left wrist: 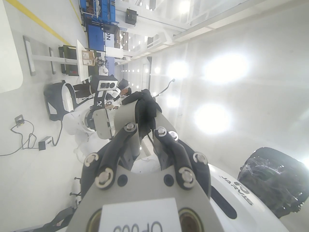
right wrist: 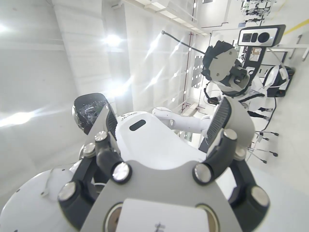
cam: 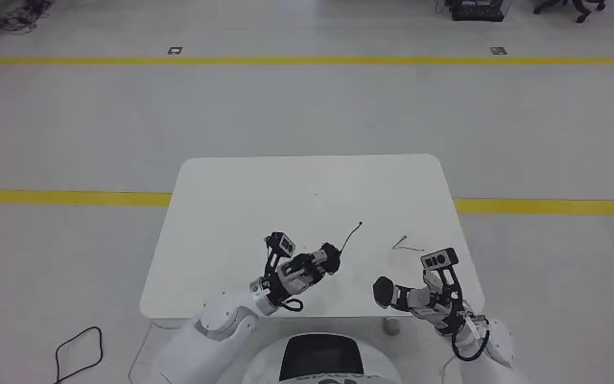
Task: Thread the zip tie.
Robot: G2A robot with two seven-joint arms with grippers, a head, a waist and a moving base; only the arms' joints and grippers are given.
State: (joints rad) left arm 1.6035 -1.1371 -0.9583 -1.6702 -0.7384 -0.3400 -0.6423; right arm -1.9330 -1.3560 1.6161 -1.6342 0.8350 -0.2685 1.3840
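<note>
Your left gripper (left wrist: 146, 114) is clamped on the zip tie (cam: 351, 238), leaving its head end sticking out, probably so your wide-open, empty right gripper (right wrist: 166, 109) can reach it.

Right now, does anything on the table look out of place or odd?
One thing: a thin strip lies loose on the table near the right gripper, kinked into a sharp angle. The left gripper holds the black zip tie, which bends in a gentle curve.
</note>
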